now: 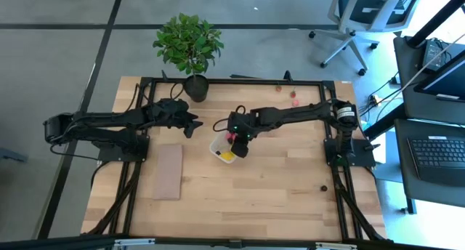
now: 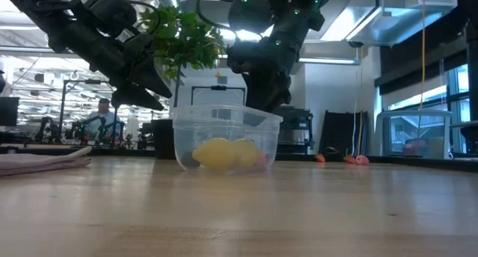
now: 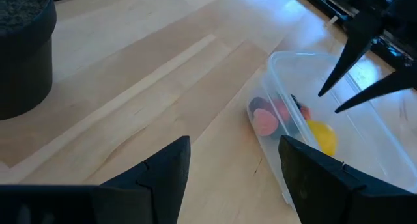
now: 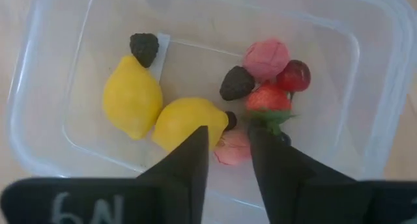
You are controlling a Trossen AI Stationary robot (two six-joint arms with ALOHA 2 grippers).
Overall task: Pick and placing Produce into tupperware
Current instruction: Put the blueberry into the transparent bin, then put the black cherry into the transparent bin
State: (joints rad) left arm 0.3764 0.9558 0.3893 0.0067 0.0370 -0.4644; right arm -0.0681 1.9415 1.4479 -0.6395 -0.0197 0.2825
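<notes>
the right tool hangs over the tupperware, fingers apart and empty: a drop looks done. next, fetch the stray produce. the left tool waits open.

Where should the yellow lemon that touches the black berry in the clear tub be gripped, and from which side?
Grip the lemon across its thick middle, coming straight down from above. The walls of the tub block any sideways approach, and its tapered ends would probably slip from the jaws. Mind the second lemon close beside it.
</notes>
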